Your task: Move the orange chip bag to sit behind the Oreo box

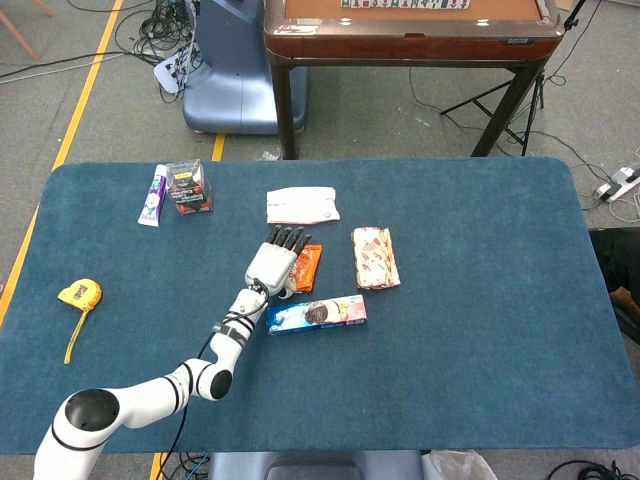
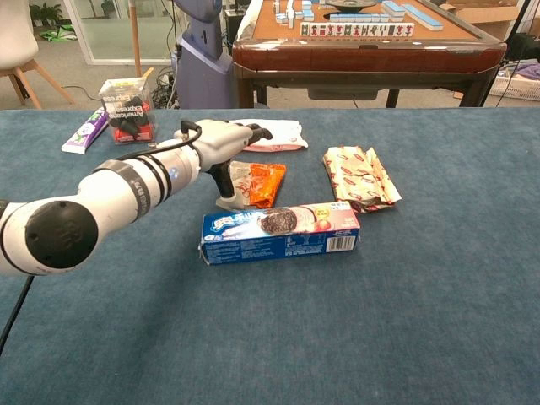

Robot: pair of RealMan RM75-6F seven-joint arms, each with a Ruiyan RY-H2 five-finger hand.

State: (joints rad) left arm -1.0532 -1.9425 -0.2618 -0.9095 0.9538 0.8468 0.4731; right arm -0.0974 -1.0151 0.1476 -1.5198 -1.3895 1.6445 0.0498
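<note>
Already the orange chip bag (image 2: pixel 258 184) lies just behind the Oreo box (image 2: pixel 279 231), on the box's far side from the robot, so the placing looks nearly done. The left hand (image 1: pixel 276 262) is open at the bag's left end, fingers straight and pointing past it; what seems left is drawing the arm away. The right hand is not in view. Up and to the left of the hand on the bench (image 1: pixel 480 340), a clear plastic box (image 2: pixel 125 108) holds small dark items too small to name.
</note>
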